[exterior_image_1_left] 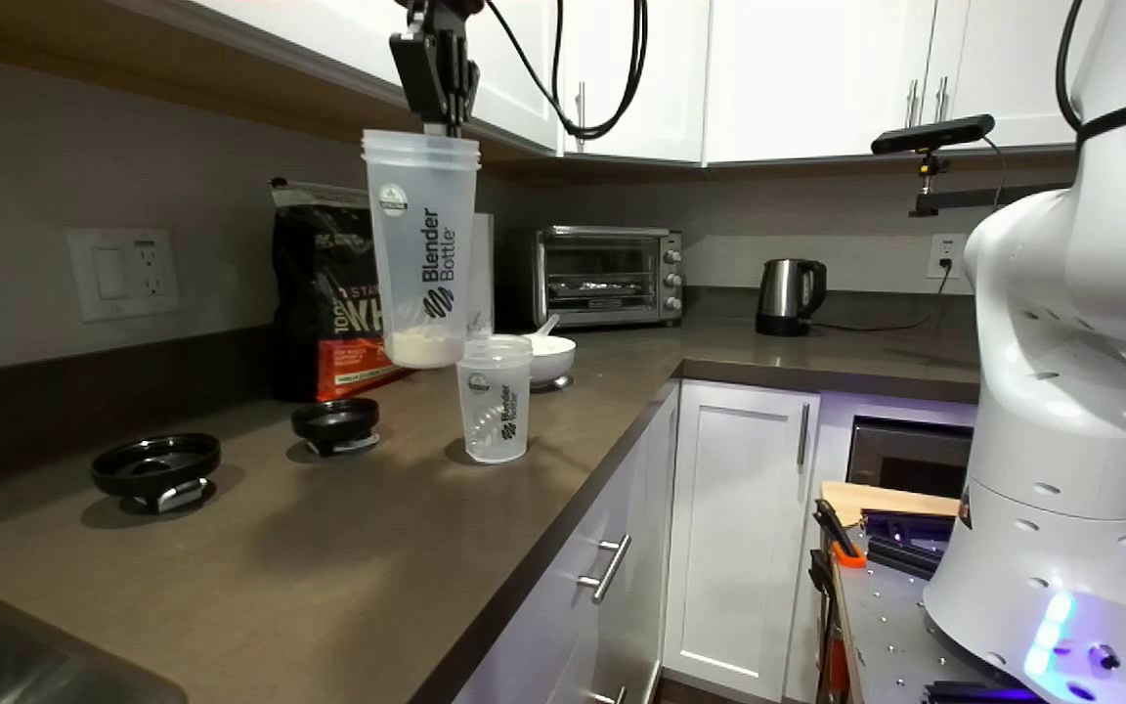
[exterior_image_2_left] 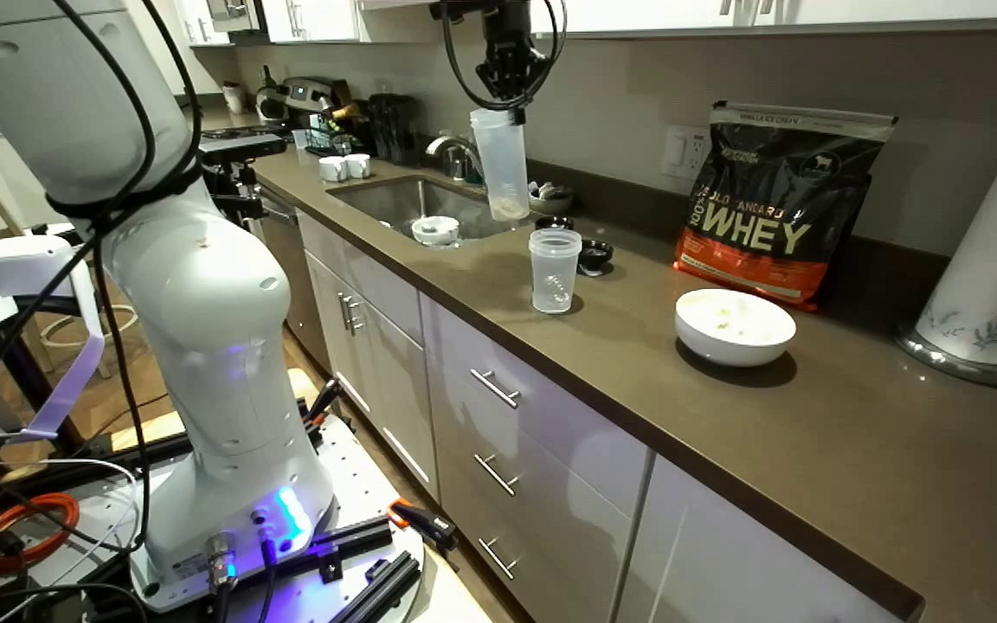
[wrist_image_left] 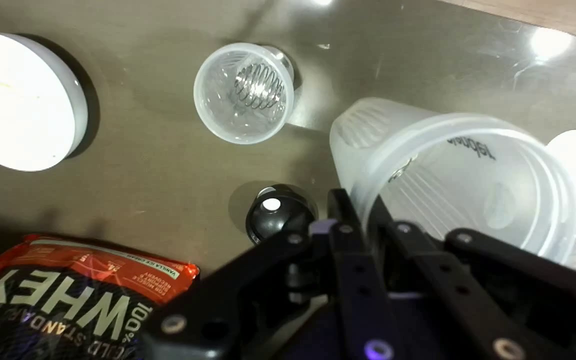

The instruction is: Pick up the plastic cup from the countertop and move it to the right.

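a blender bottle shaker cup (exterior_image_1_left: 405, 254) hangs below the end effector (exterior_image_1_left: 443, 125) pinching its rim, clear of the worktop (exterior_image_1_left: 348, 557).

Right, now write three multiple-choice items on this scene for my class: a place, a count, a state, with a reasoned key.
1. Where is the tall cup?
A. In the sink
B. In the gripper, off the counter
C. In the oven

2. How many black lids lie on the counter?
A. Two
B. Four
C. Five

3. How is the short cup?
A. On its side
B. Upside down
C. Upright, lidless

Key:
1 B: the wrist view shows its rim gripped; it hangs in midair.
2 A: both exterior views show two.
3 C: it stands on its base, open mouth showing in the wrist view.
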Available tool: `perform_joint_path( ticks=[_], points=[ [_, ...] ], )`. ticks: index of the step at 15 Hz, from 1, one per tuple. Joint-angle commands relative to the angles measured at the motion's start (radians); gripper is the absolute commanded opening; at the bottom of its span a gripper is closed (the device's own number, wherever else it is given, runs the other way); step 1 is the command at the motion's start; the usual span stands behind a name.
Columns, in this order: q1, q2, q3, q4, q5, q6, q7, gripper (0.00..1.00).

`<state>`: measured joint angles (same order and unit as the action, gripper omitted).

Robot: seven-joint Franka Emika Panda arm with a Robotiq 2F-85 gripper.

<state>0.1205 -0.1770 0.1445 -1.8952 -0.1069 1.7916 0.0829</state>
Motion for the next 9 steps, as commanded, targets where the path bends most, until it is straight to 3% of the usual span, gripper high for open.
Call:
perform_joint_path(
  ticks=[1,9],
  points=[
    [-0.012,-0.028,0.000,0.012,-0.038,0.003,0.039,0.02],
    [-0.039,-0.051,-0.004,-0.026,-0.163,0.093,0.155,0.02]
  ],
)
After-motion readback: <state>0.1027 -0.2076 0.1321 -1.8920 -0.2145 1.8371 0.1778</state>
